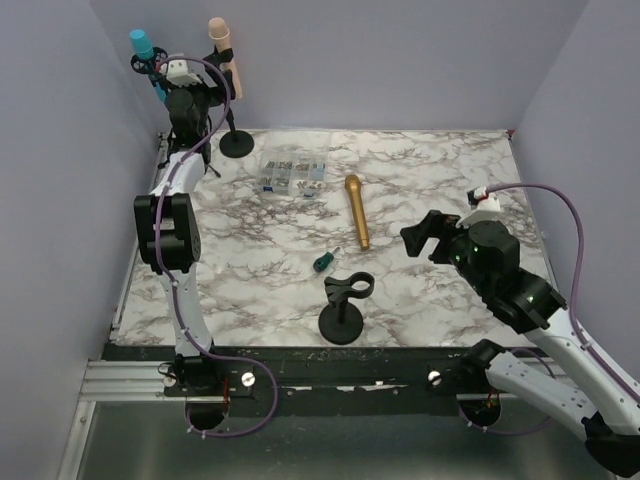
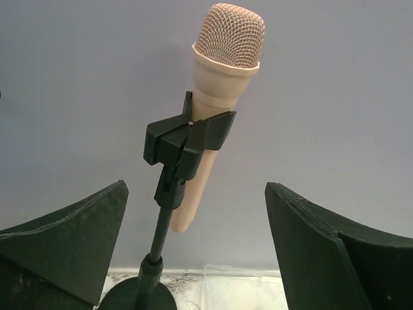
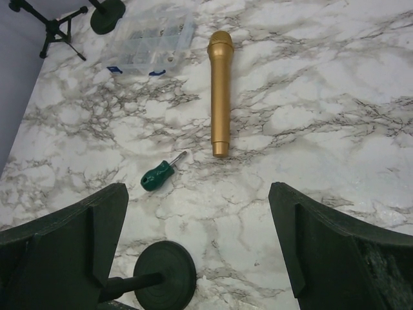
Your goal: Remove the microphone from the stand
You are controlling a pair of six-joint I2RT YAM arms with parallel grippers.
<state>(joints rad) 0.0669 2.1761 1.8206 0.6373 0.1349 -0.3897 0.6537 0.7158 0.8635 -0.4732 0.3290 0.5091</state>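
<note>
Left gripper (image 2: 195, 194): fingers standing spread, grasping nothing, apparently readying a grab.
Microphone (image 2: 222, 77): sitting clipped in stand (image 2: 163, 226), beyond and between those fingers.
Right gripper (image 3: 197, 194): hanging released, idling over table (image 3: 322, 97).

Left arm (image 1: 166, 232) stretched forward, left fingers (image 2: 71, 245) spread; right fingers (image 3: 322, 239) spread too.

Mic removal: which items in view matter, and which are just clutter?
In the job: peach microphone, its black stand, left tool.
Lying about: gold microphone, empty stand, green screwdriver, clear parts box, blue microphone.
</note>
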